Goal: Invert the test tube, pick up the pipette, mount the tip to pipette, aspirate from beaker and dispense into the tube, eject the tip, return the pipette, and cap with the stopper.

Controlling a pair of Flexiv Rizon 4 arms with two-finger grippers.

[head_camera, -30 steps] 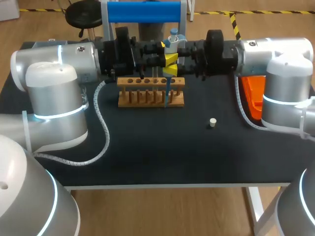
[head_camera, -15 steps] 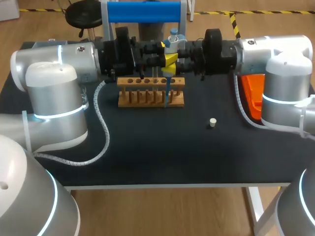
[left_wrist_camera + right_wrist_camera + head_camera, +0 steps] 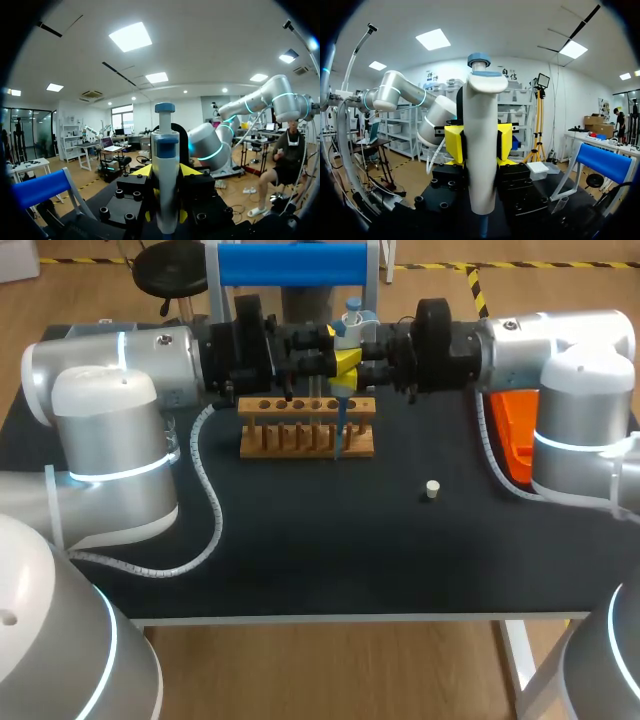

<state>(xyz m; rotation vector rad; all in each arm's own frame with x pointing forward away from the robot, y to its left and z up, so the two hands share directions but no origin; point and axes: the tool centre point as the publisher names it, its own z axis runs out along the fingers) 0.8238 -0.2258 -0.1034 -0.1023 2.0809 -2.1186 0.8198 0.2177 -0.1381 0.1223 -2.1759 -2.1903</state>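
A white pipette (image 3: pixel 350 322) with a blue top stands upright above the wooden tube rack (image 3: pixel 300 438). Its blue tip (image 3: pixel 338 436) points down in front of the rack's right part, in no tube. My left gripper (image 3: pixel 332 360) comes in from the left and is shut on the pipette body. From the right, my right gripper (image 3: pixel 358 364) meets it, and its yellow fingers also press the pipette from two sides. Both wrist views have the pipette (image 3: pixel 165 170) (image 3: pixel 481 150) straight ahead, with yellow fingertips (image 3: pixel 454 145) flanking it. A small white stopper (image 3: pixel 432 489) lies on the black table.
An orange holder (image 3: pixel 517 436) sits at the table's right edge, partly behind my right arm. A blue-backed frame (image 3: pixel 292 262) stands behind the rack. The left arm's white cable (image 3: pixel 205 490) loops over the table's left side.
My right gripper's fingers have drawn together on the pipette and that arm has edged slightly left. The left arm, pipette and stopper have stayed put.
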